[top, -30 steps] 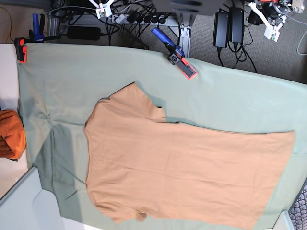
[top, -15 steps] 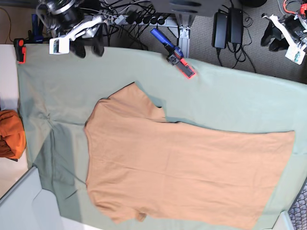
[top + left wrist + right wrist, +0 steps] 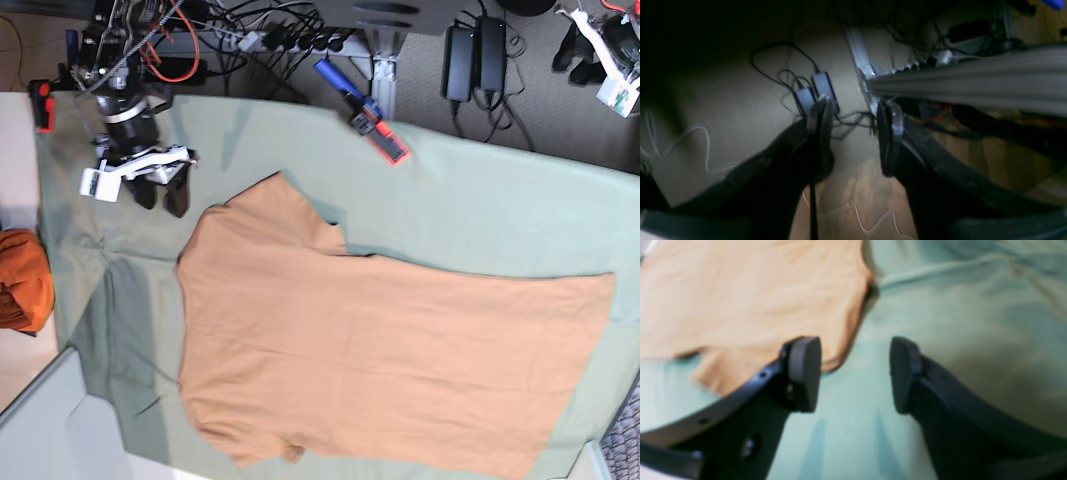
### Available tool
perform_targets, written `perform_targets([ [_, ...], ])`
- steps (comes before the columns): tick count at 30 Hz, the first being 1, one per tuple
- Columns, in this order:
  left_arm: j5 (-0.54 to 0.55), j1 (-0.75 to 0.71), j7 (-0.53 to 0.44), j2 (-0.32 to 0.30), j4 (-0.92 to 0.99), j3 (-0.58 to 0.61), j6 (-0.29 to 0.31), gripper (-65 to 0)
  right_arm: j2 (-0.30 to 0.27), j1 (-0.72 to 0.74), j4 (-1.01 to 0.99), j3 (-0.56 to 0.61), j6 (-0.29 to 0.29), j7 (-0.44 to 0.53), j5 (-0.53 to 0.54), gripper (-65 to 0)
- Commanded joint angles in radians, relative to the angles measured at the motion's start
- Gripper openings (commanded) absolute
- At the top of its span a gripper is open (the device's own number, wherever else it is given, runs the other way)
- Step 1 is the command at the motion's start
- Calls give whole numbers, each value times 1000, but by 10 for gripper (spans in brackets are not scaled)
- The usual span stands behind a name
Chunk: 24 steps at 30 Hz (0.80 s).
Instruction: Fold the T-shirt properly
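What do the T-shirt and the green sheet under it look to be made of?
T-shirt: thin, soft knit fabric, probably cotton jersey; matte tan-orange, lying flat with faint ripples and limp sleeve edges.
Green sheet: woven or knit cloth, matte sage; it shows creases and gathers near its corner, so it is no rigid mat.

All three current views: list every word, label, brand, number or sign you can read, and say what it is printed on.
No text can be read in any of them.
T-shirt: plain, no print showing.
Green cloth sheet: plain.
Blue and red clamp: any marking is too small to read.
Power adapters on the floor: labels too small to read in the base view, dark and blurred in the left wrist view.
Right wrist view: blurred, no lettering.
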<state>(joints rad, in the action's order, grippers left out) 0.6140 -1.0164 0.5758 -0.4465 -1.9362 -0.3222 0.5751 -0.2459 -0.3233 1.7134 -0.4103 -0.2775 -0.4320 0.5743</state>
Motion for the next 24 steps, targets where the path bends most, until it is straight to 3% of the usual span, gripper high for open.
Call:
perform_targets([
  [1,10,-20,-10,-8,-13,-8,13,-394,-5,29,-23,-6,8,8,21,-321],
  [6,15,-29,-10,-8,-13,-39,13,-394,35,126,-141,40,-12,-33,39,-321],
  [18,93,-28,-10,-9,-13,-143,12,-393,183,157,-169,169,-14,-35,8,-321],
  [21,119,-24,-10,-9,-13,-143,13,-328,211,157,-169,169,-14,-36,-3,-323],
  [22,128,-16,-10,-9,-13,-143,13,-297,214,157,-169,169,-14,-35,-13,-340],
  [24,130,6,-10,-11,-13,-143,13,-284,216,157,-169,169,-14,-35,-21,-451],
])
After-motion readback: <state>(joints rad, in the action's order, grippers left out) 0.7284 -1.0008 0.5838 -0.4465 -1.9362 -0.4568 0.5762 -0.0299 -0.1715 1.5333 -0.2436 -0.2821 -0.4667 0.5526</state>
